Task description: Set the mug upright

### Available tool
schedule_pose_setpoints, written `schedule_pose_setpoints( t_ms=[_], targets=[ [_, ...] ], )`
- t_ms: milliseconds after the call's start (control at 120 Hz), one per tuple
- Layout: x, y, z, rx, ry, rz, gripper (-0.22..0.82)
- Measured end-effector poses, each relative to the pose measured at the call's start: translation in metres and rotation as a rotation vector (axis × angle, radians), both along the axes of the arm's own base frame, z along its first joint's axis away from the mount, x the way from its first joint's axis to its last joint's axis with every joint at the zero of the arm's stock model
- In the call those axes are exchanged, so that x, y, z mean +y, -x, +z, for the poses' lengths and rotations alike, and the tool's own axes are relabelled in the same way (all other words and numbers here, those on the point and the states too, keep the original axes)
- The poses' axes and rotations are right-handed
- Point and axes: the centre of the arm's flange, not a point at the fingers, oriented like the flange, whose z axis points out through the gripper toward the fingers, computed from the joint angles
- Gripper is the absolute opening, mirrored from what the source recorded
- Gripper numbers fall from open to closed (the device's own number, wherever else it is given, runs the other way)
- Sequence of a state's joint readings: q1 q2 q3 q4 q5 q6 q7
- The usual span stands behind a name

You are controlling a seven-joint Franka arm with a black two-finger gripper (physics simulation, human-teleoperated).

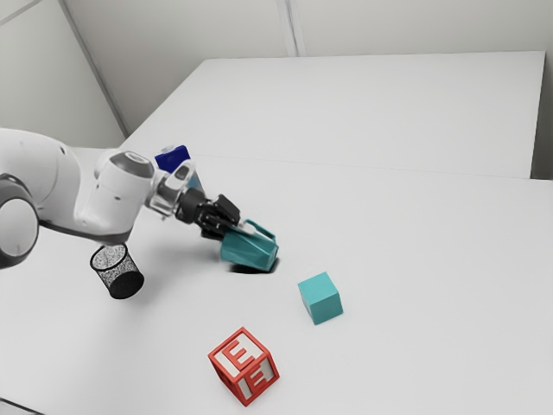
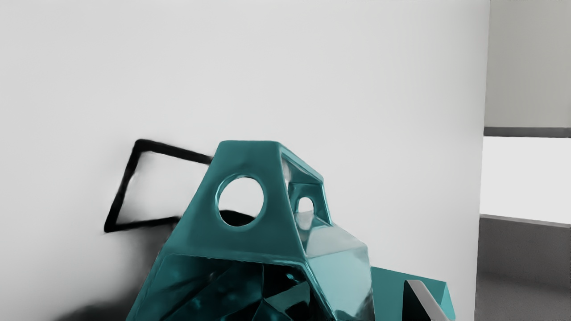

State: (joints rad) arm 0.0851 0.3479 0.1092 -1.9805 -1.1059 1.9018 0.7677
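Black gripper [image 1: 223,221] fingers look spread apart, right at the teal mug [image 1: 249,250], which lies tipped on its side on the table [image 1: 415,259] (handle up, mind you). Near it sits a teal cube [image 1: 320,299].

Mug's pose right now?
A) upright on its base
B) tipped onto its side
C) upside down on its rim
B: in the exterior view the mug lies over sideways, its handle along the upper side.
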Motion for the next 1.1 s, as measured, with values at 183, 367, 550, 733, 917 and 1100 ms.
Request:
schedule_pose_setpoints(
  t_ms=[183,367,550,733,917,1100],
  targets=[
    [-0.014,-0.004,0.013,-0.044,0.042,-0.003,-0.10],
    [-0.035,-0.023,0.073,-0.174,0.002,-0.075,-0.15],
    [-0.062,-0.076,0.112,-0.295,-0.327,-0.302,-0.16],
    [-0.080,-0.107,0.086,-0.333,-0.698,-0.456,-0.17],
    [-0.094,-0.125,0.090,-0.402,-0.889,-0.453,-0.17],
    [-0.100,-0.128,0.083,-0.386,-0.934,-0.407,-0.17]
  ],
)
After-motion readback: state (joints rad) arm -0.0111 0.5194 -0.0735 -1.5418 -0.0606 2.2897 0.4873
